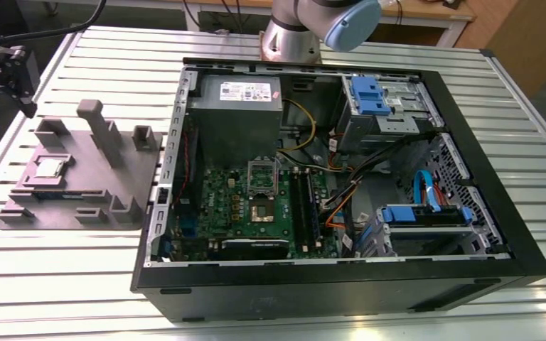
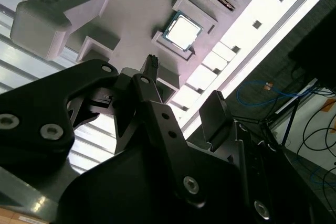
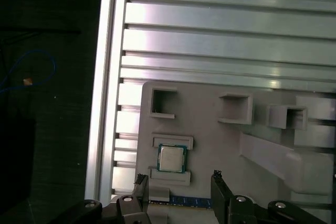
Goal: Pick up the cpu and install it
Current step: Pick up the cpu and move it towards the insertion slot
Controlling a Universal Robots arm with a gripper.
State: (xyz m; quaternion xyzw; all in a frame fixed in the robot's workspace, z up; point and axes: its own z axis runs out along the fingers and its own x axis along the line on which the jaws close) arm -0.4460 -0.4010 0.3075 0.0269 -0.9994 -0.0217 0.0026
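At the exterior view's left, the black two-fingered gripper [image 3: 178,177] hangs with its fingers spread, holding nothing and clear of the small square silvery-topped cpu [image 1: 48,168]. The cpu lies flat, face up, in a recess of the grey moulded plastic tray [image 1: 111,206]. Being square, it has no long axis. Right of it stands the open black computer case [image 1: 500,213].

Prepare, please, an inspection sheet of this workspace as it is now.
Surface: slatted metal table carrying a grey tray and an open computer case.
Job's things: cpu lies flat in a tray recess; socket sits on the board in the case.
Clutter: a memory module in another slot of the tray.
Gripper: gripper open, empty, above the tray near the cpu.
Cables: coloured cables inside the case.
Surroundings: wooden furniture beyond the table.
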